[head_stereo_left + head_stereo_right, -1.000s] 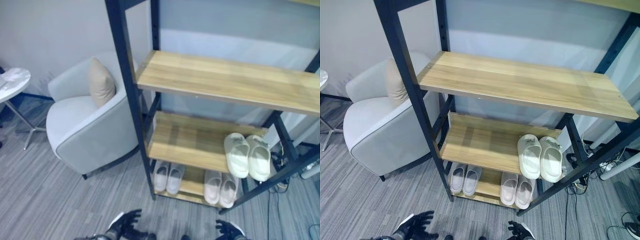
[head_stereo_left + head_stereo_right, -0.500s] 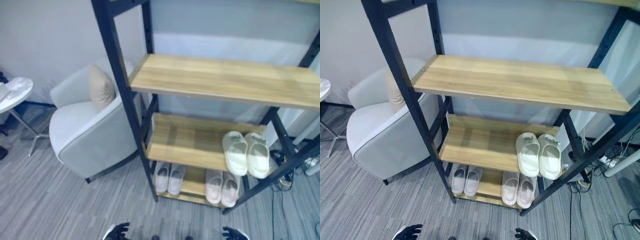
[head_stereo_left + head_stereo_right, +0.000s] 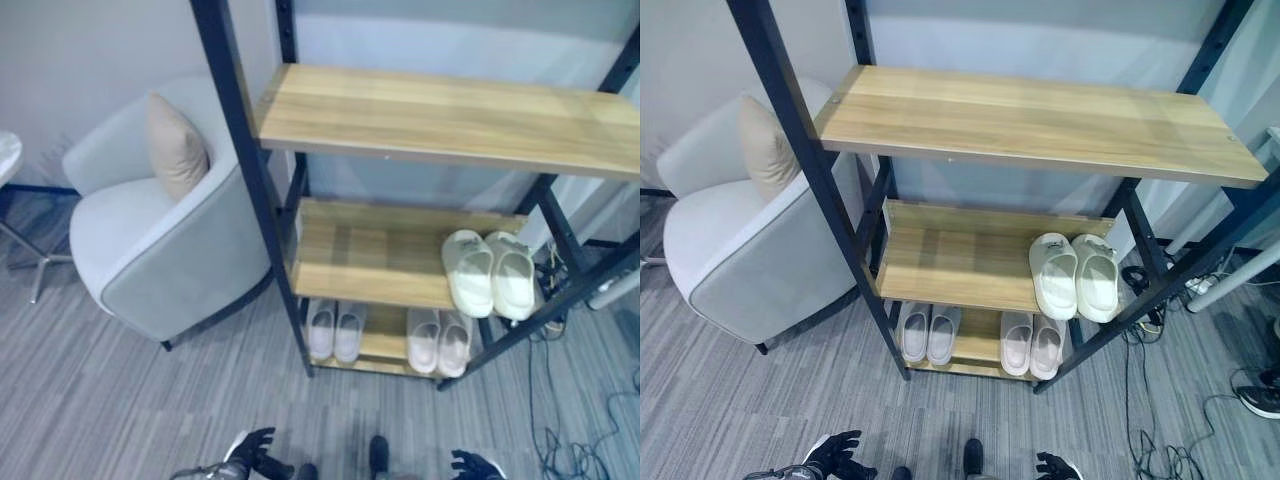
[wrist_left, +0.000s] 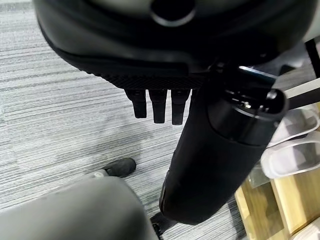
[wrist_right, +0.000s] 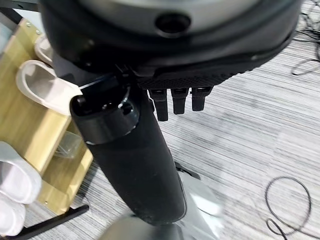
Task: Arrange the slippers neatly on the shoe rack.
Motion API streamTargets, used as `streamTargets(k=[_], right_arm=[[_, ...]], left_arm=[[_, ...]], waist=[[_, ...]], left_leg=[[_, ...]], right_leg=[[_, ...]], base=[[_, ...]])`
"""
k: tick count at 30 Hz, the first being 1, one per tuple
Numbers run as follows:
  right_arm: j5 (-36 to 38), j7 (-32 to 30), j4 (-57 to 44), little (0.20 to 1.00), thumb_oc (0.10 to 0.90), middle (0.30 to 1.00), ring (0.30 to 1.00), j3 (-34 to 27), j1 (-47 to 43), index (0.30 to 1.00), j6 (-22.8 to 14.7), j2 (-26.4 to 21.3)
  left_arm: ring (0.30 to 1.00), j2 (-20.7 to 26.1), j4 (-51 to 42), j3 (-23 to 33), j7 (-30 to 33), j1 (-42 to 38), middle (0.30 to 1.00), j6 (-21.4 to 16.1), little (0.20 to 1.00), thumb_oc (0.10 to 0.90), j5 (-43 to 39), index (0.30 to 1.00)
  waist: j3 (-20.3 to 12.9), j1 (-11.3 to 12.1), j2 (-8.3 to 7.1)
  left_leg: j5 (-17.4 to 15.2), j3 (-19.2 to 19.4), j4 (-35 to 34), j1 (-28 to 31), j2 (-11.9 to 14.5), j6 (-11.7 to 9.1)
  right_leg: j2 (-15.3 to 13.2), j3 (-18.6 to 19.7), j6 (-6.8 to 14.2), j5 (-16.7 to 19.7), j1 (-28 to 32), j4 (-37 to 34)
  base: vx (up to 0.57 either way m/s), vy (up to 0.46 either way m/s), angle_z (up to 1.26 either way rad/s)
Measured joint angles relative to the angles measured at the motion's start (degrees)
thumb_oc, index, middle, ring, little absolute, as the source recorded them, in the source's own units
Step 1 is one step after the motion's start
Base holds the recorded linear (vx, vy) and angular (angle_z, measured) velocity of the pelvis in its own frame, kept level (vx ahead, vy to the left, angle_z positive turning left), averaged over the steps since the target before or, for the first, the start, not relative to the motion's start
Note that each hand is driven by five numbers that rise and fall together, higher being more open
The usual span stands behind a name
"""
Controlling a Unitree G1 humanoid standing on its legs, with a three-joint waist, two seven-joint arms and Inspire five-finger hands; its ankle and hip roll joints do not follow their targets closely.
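- Far left: a light grey upholstered armchair (image 3: 160,265) with a beige cushion (image 3: 175,148) leaning in its corner. It stands on the grey striped carpet (image 3: 90,400), just beside the rack. No slipper lies on the floor there.
- Low left: your left hand (image 3: 252,449) hangs near the carpet in front of the rack. Its fingers (image 4: 154,106) are loose and relaxed, and it holds nothing.
- Centre: the black-framed shoe rack with light wooden shelves (image 3: 440,110). The top shelf is bare.
- Bottom shelf, left half: a pair of pale pinkish-white slippers (image 3: 335,330), side by side.
- Bottom shelf, right half: a second pale pinkish-white pair (image 3: 440,341), also side by side.
- Middle shelf, right end: a pair of chunky cream slide slippers (image 3: 490,272), the two touching.
- Low right: your right hand (image 3: 470,465) hangs low and apart from the rack. Its fingers (image 5: 182,101) are relaxed and empty.
- Judgement: all three pairs look shelved and matched, so the task seems done or nearly so. At most the cream pair could use a slight squaring.
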Motion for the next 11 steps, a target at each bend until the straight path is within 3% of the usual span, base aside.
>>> streamTargets(k=[2, 3, 4, 6, 7, 8, 11], right_arm=[[0.0, 0.0, 0.8, 0.900, 0.800, 0.900, 0.900, -0.5, -0.6, 0.900, 0.1, 0.0], [0.0, 0.0, 1.3, 0.900, 0.800, 0.900, 0.900, -0.5, -0.6, 0.900, 0.1, 0.1], [0.1, 0.0, 2.0, 0.900, 0.800, 0.900, 0.900, -0.5, -1.0, 0.900, 0.3, 0.0], [0.0, 0.0, 2.0, 0.900, 0.800, 0.900, 0.900, -0.6, -0.8, 0.900, 0.4, 0.0], [0.1, 0.1, 2.0, 0.900, 0.800, 0.900, 0.900, -0.6, -0.5, 0.900, 0.5, 0.2], [0.1, 0.2, 2.2, 0.900, 0.800, 0.900, 0.900, -0.7, -0.4, 0.900, 0.5, 0.2], [0.1, 0.2, 1.9, 0.900, 0.800, 0.900, 0.900, -0.6, 0.4, 0.900, 0.5, 0.3]], left_arm=[[0.900, 0.3, 0.9, 0.3, 0.2, -0.3, 0.900, 0.1, 0.900, 0.800, 0.0, 0.900], [0.900, 0.5, 1.0, 0.3, 0.3, 0.0, 0.900, 0.1, 0.900, 0.800, 0.0, 0.900], [0.900, 0.6, 0.9, 0.8, 1.0, 0.4, 0.900, 0.1, 0.900, 0.800, -0.1, 0.900], [0.900, 0.9, 0.9, 1.4, 1.3, 0.5, 0.900, 0.1, 0.900, 0.800, -0.2, 0.900], [0.900, 1.5, 0.9, 1.8, 1.3, 1.2, 0.900, 0.1, 0.900, 0.800, -0.2, 0.900], [0.900, 1.7, 1.4, 1.9, 1.4, 1.7, 0.900, 0.3, 0.900, 0.800, -0.2, 0.900], [0.900, 0.9, 1.9, 2.4, 1.3, 2.9, 0.900, 0.9, 0.900, 0.800, -0.3, 0.900]], waist=[[0.7, 0.2, 0.50], [0.9, 0.3, 1.36], [0.6, 0.7, 2.31], [0.3, 1.8, 2.81], [-0.4, 2.0, 1.78], [-0.7, 1.9, 1.52], [-1.9, 1.7, 2.39]], left_leg=[[-0.6, 0.3, 0.6, 0.2, -0.3, 1.4], [-0.4, 0.4, 0.3, 0.2, 0.4, 1.9], [0.1, 0.1, -0.2, 0.3, 1.8, 1.6], [0.3, -0.1, -0.5, 0.3, 2.9, 1.2], [0.3, -0.4, -0.8, 0.3, 2.4, 0.8], [0.5, -0.6, -1.2, 0.4, 2.4, 0.3], [1.7, -1.0, -2.9, 2.2, 3.8, -1.4]], right_leg=[[-0.3, 2.5, 1.8, -1.6, -0.9, 3.5], [-0.2, 3.5, 1.5, -3.5, -1.1, 5.8], [1.6, 3.8, 1.4, -7.6, -2.0, 12.4], [2.8, 3.6, 1.2, -11.1, -1.1, 15.5], [2.3, 3.7, 0.7, -12.1, 1.9, 12.0], [2.5, 3.7, -1.1, -11.7, 4.7, 6.3], [4.4, 3.6, -2.3, -6.9, 10.2, -3.0]], base=[[-0.06, 0.007, 0.02], [0.02, -0.051, 0.09], [0.04, -0.058, 0.07], [0.04, -0.049, -0.03], [0.05, -0.066, -0.04], [0.06, -0.086, 0.07], [0.02, -0.041, 0.00]])
